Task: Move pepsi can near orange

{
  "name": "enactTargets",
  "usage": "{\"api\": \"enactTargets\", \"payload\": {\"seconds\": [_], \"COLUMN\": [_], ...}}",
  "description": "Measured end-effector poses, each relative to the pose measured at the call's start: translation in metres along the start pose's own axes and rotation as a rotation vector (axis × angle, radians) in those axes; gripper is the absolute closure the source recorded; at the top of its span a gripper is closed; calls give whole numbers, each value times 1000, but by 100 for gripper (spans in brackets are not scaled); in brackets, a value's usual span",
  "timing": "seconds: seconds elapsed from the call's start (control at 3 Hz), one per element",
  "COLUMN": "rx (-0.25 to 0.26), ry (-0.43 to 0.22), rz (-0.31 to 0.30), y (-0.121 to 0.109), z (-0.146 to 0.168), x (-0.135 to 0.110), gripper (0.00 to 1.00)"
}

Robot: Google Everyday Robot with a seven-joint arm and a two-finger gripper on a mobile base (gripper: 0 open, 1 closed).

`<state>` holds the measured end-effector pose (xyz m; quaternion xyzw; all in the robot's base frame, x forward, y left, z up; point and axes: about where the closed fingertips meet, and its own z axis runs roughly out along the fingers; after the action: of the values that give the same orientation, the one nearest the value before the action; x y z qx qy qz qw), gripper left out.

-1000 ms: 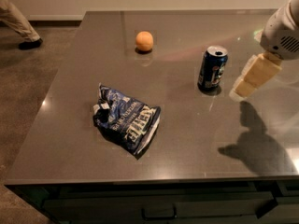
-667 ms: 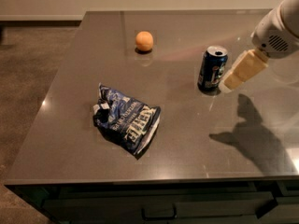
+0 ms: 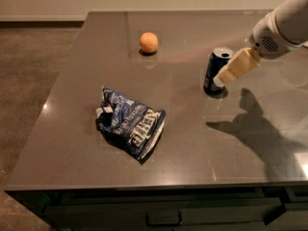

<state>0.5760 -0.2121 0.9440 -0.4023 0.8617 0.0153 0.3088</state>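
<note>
Grey countertop (image 3: 72,143) is shown: the gripper (image 3: 223,77) is held raised close to the upright pepsi can, and the orange (image 3: 148,42) lies well apart at upper left. The gripper is spread.

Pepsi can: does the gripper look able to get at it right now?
Probably yes. The gripper is raised a short way off the can, with nothing between them. The bag and orange lie well away on the can's other side.
</note>
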Motion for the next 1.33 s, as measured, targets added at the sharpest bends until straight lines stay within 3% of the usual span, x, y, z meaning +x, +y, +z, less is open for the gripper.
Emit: {"api": "enactTargets", "payload": {"seconds": [0.67, 1.33], "rx": [-27, -57], "ry": [-34, -30], "rz": [39, 50], "y": [-4, -8], "z": [32, 50], "x": [-18, -21], "gripper": [0, 40]}}
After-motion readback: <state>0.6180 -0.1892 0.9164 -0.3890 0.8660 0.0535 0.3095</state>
